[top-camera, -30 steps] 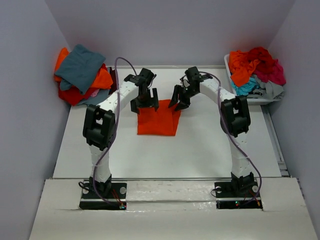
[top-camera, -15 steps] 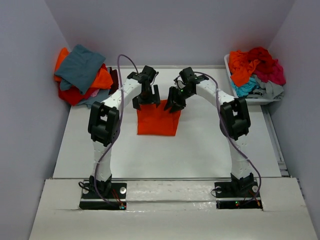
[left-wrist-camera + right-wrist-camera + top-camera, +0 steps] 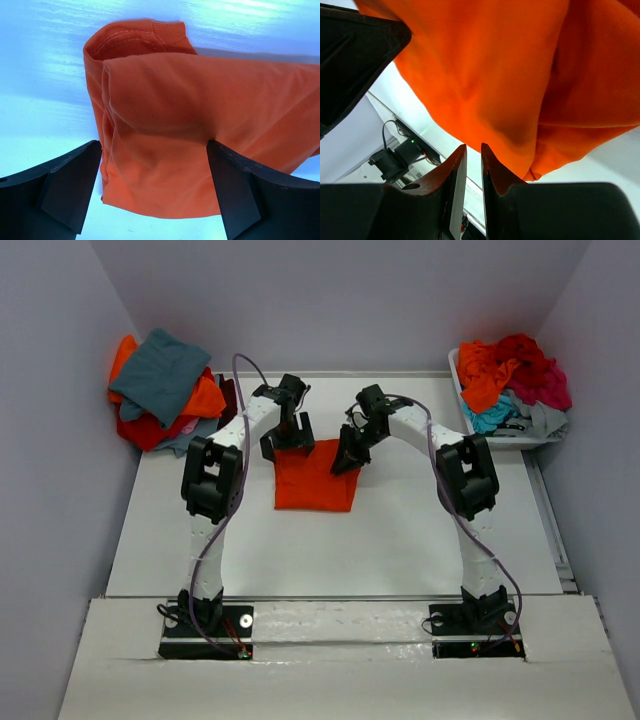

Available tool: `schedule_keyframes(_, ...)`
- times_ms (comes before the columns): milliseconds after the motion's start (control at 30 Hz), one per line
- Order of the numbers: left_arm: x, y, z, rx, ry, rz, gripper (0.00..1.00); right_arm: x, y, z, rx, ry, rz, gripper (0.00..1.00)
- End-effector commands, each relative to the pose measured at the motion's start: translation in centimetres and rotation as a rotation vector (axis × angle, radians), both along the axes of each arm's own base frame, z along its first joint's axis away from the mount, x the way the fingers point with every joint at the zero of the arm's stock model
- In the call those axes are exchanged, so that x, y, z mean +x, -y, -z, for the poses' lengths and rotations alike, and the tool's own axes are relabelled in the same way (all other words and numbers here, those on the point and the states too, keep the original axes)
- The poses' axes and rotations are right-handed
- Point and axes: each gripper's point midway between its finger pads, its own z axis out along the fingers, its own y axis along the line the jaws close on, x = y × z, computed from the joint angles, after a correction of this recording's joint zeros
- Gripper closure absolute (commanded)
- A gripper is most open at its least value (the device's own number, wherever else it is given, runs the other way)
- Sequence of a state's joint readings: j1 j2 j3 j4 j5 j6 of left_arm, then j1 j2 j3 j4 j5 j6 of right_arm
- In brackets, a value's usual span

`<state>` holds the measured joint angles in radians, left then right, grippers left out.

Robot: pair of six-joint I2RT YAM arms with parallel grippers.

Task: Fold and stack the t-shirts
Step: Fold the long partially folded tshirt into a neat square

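One orange t-shirt (image 3: 314, 480); left tool (image 3: 284, 444) apart above it, right tool (image 3: 345, 458) nearly together. At 10 o'clock a loose pile (image 3: 165, 385), at 2 a binned pile (image 3: 510, 380).

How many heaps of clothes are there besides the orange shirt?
2: the left heap in the far left corner, the right heap in the white bin; each may hide shirts.
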<state>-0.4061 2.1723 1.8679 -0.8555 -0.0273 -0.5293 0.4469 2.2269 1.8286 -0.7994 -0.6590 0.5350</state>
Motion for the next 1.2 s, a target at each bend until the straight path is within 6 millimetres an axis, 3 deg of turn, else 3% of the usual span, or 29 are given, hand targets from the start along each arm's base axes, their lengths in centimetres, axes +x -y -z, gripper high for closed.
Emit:
schedule_keyframes(0,-0.2,-0.2,0.9,0.021,-0.021,0.002,0.01,-0.5,-0.5,1.2,0.007,-0.019,-0.016,0.77)
schedule_keyframes(400,-0.8,-1.5,3.1,0.033,-0.085,-0.016,0.01,-1.2,0.2,4.2,-0.046,-0.078,0.004,0.79)
schedule_keyframes(967,0.7,-5.0,3.3,0.035,-0.086,-0.070,0.01,-1.5,1.0,5.7,-0.116,-0.115,0.025,0.79)
schedule_keyframes(1167,1.4,-5.0,2.1,0.036,-0.058,-0.055,0.01,-1.5,1.0,5.7,-0.115,-0.114,0.021,0.80)
